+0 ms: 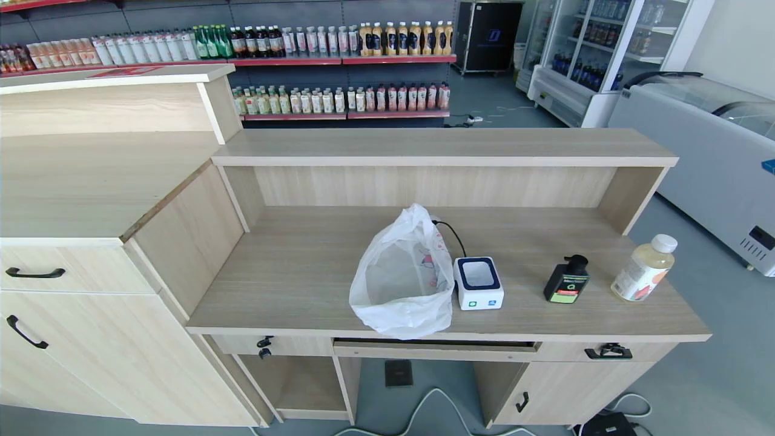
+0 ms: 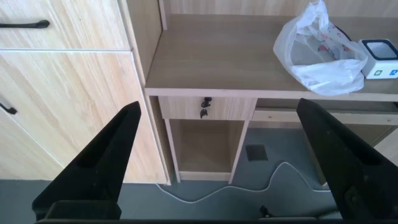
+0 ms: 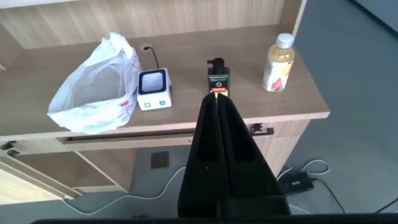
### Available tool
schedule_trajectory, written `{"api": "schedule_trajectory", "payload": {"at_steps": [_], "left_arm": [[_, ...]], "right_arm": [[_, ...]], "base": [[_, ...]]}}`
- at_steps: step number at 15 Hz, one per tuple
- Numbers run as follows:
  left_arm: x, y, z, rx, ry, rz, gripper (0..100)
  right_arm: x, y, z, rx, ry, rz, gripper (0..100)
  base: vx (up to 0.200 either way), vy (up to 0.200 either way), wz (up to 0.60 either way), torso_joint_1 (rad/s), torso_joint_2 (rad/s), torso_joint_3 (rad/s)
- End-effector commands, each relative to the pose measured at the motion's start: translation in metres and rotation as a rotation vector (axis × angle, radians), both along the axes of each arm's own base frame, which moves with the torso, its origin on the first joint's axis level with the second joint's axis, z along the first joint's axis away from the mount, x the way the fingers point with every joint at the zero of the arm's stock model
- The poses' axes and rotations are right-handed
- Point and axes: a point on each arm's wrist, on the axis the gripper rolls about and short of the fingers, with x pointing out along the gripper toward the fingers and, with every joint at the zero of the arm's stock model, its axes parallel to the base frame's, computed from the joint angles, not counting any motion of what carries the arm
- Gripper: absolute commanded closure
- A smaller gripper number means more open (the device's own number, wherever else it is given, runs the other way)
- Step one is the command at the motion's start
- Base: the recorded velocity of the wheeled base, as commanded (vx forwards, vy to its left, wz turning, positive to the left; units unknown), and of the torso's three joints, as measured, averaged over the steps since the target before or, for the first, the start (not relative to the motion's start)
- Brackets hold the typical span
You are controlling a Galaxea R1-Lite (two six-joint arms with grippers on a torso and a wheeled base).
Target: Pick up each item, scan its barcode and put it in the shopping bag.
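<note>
so the left gripper (image 2: 219,106) sits off the front left corner of the counter (image 1: 290,272), fingers spread wide with nothing between them. On the counter itself, the white plastic shopping bag (image 1: 402,278) stands right at the front edge, about the middle, mouth gaping open. Just beside its right side, touching or as good as, is the little white scanner (image 1: 478,281) with the dark-framed window on top, its black cable (image 1: 451,233) running back behind the bag. Further right, apart from the scanner, a small black pump bottle (image 1: 567,281) with a green label stands upright. Near the right edge there's a pale yellowish drink bottle (image 1: 643,269) with a white cap, also upright. The right gripper (image 3: 216,102) is out past the front edge, lined up with the pump bottle, fingers pinched together and holding nothing
</note>
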Motion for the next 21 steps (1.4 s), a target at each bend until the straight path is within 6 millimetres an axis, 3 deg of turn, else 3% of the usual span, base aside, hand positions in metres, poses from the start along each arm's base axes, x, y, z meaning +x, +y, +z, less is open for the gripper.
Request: {"api": "schedule_trajectory", "payload": {"at_steps": [1, 2, 3, 5, 7, 8, 11, 17, 19, 21], "left_arm": [[0.0, 0.0, 0.0, 0.0, 0.0, 0.0, 0], [0.0, 0.0, 0.0, 0.0, 0.001, 0.0, 0], [0.0, 0.0, 0.0, 0.0, 0.001, 0.0, 0], [0.0, 0.0, 0.0, 0.0, 0.001, 0.0, 0], [0.0, 0.0, 0.0, 0.0, 0.0, 0.0, 0], [0.0, 0.0, 0.0, 0.0, 0.001, 0.0, 0], [0.0, 0.0, 0.0, 0.0, 0.001, 0.0, 0], [0.0, 0.0, 0.0, 0.0, 0.001, 0.0, 0], [0.0, 0.0, 0.0, 0.0, 0.001, 0.0, 0], [0.0, 0.0, 0.0, 0.0, 0.001, 0.0, 0]], "right_arm": [[0.149, -0.025, 0.042, -0.021, 0.153, -0.15, 100], [0.169, -0.033, 0.028, -0.046, 0.176, -0.171, 0], [0.176, -0.037, 0.022, -0.061, 0.189, -0.179, 0], [0.216, -0.063, -0.026, -0.078, 0.309, -0.198, 0], [0.232, -0.075, -0.046, -0.141, 0.358, -0.143, 0], [0.248, -0.092, -0.068, -0.22, 0.405, -0.098, 0], [0.284, -0.119, -0.101, -0.391, 0.424, 0.066, 0], [0.348, -0.145, -0.134, -0.544, 0.344, 0.259, 0], [0.359, -0.145, -0.14, -0.602, 0.311, 0.332, 0], [0.374, -0.136, -0.16, -0.649, 0.269, 0.461, 0]], "base": [[0.0, 0.0, 0.0, 0.0, 0.0, 0.0], [0.0, 0.0, 0.0, 0.0, 0.0, 0.0], [0.0, 0.0, 0.0, 0.0, 0.0, 0.0], [0.0, 0.0, 0.0, 0.0, 0.0, 0.0], [0.0, 0.0, 0.0, 0.0, 0.0, 0.0], [0.0, 0.0, 0.0, 0.0, 0.0, 0.0], [0.0, 0.0, 0.0, 0.0, 0.0, 0.0], [0.0, 0.0, 0.0, 0.0, 0.0, 0.0], [0.0, 0.0, 0.0, 0.0, 0.0, 0.0], [0.0, 0.0, 0.0, 0.0, 0.0, 0.0]]}}
